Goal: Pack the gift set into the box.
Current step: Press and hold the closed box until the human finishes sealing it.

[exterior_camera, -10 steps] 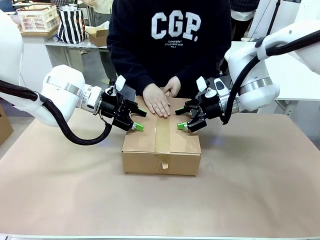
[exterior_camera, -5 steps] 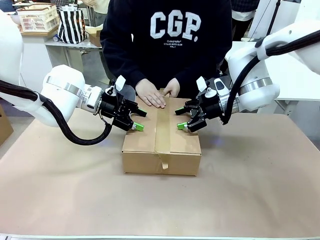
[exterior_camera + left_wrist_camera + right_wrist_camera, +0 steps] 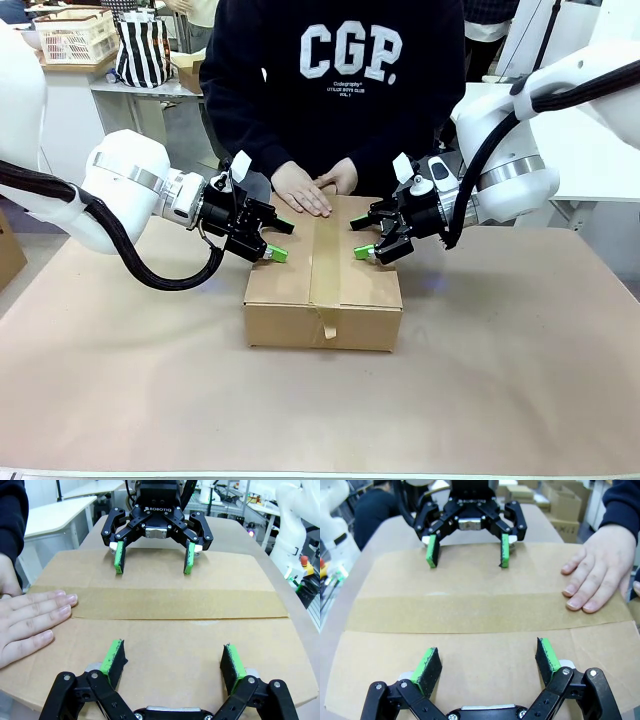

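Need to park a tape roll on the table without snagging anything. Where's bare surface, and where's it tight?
Free: the brown paper-covered table in front of the taped brown cardboard box, and its near corners on either side. Crowded: the box top, with the open left gripper, open right gripper and the person's hand on its far edge.

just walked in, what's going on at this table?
The box sits closed on the table, with brown tape along its middle seam. The left pincer and right pincer are both open, one over each flap, gripping nothing. The person's hand lies flat on the far end of the lid near the tape.
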`<state>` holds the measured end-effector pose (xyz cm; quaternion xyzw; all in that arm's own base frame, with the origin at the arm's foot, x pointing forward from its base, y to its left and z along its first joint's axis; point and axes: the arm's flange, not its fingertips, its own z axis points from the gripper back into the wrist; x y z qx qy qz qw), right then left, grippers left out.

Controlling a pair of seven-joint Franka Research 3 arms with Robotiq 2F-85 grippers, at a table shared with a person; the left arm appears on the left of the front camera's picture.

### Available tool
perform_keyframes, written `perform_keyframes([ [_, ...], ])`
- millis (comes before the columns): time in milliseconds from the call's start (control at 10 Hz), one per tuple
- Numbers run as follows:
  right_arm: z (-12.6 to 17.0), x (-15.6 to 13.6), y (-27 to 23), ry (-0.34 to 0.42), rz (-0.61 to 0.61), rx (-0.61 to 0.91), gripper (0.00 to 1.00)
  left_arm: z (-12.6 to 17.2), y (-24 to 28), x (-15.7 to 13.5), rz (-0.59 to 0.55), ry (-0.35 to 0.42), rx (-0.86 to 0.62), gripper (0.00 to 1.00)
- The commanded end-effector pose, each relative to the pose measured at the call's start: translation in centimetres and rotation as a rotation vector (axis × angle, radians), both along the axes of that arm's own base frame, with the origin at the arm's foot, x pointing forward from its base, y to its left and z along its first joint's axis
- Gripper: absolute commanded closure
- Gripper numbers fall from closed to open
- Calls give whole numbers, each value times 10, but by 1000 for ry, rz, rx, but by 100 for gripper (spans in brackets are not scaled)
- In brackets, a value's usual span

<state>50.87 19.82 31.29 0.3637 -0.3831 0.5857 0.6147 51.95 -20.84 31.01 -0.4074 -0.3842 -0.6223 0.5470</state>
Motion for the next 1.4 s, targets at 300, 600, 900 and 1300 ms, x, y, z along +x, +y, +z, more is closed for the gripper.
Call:
perform_keyframes([
  [300,-3,-1,0,-1,-4,-12,0,-3,0,-1,2,1,6,0],
  [600,-3,-1,0,-1,-4,-12,0,-3,0,-1,2,1,6,0],
  [900,-3,-1,0,-1,-4,-12,0,-3,0,-1,2,1,6,0],
  [1300,-3,-1,0,-1,-4,-12,0,-3,0,-1,2,1,6,0],
])
